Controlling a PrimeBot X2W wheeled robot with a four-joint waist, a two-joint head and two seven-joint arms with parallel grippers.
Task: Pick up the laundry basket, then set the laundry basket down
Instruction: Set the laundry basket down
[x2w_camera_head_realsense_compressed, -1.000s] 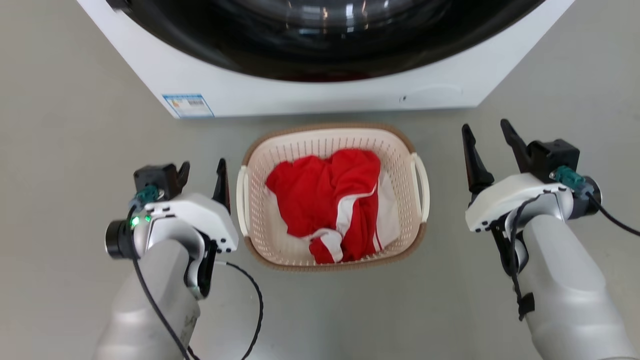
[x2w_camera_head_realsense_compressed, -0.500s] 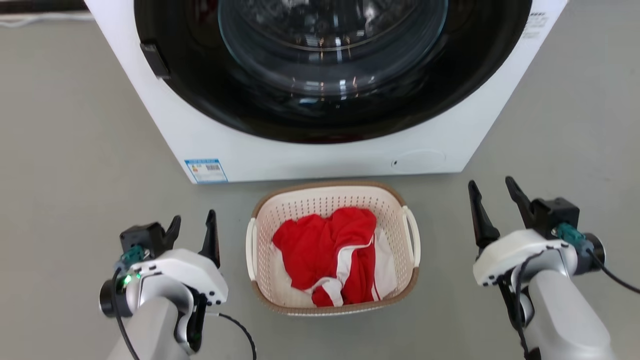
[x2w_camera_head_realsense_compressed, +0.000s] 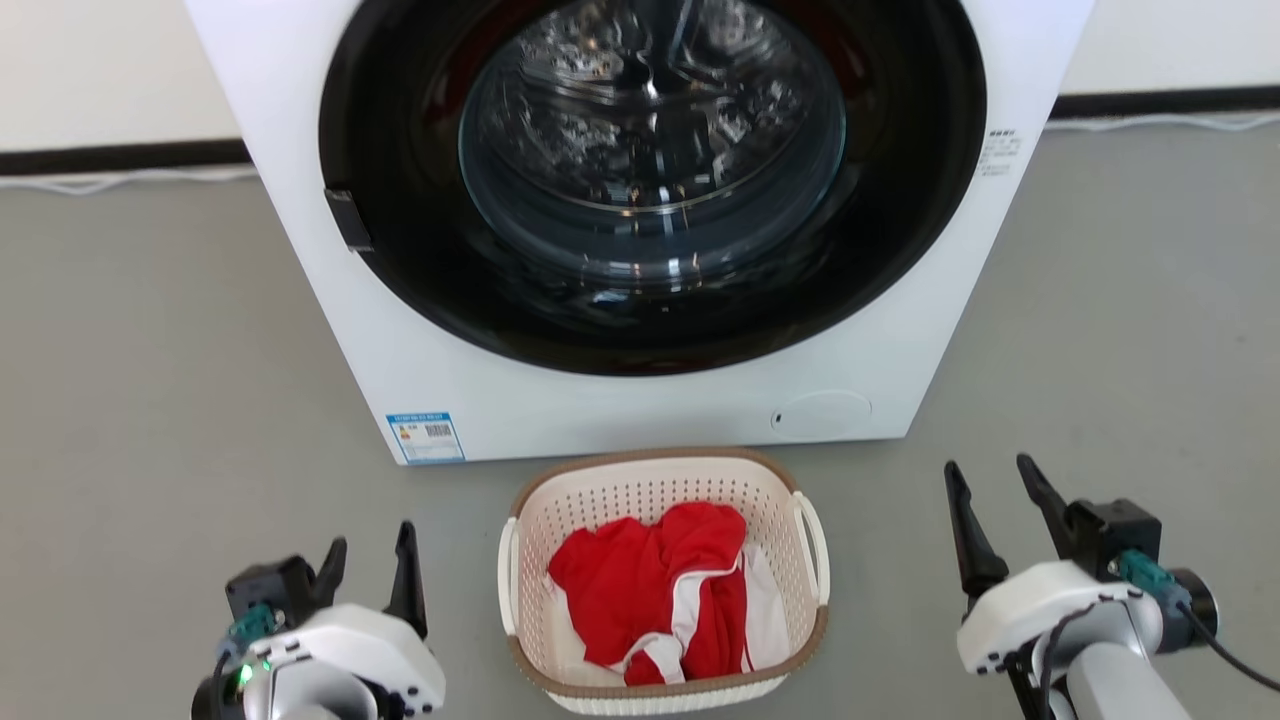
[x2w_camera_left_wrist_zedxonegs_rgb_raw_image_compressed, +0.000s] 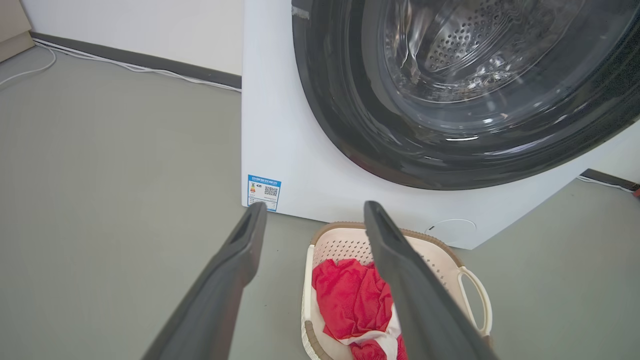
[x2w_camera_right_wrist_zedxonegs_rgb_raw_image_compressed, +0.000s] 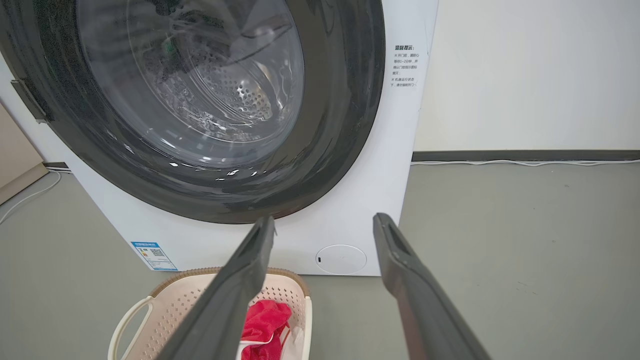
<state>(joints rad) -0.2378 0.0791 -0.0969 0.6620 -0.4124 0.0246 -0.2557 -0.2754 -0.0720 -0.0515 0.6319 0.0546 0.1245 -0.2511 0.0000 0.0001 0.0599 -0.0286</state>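
Just in front of the washing machine (x2w_camera_head_realsense_compressed: 620, 415), below its round door (x2w_camera_head_realsense_compressed: 650, 180), the laundry basket (x2w_camera_head_realsense_compressed: 640, 492) sits upright on the grey floor (x2w_camera_head_realsense_compressed: 150, 400) w/ red-and-white clothes (x2w_camera_head_realsense_compressed: 650, 590) inside. L gripper (x2w_camera_head_realsense_compressed: 372, 540) hangs out from the machine's front-left corner, fingers spread, holding nothing. R gripper (x2w_camera_head_realsense_compressed: 987, 466) hangs out from its front-right corner, fingers likewise apart, empty. Neither touches the basket.
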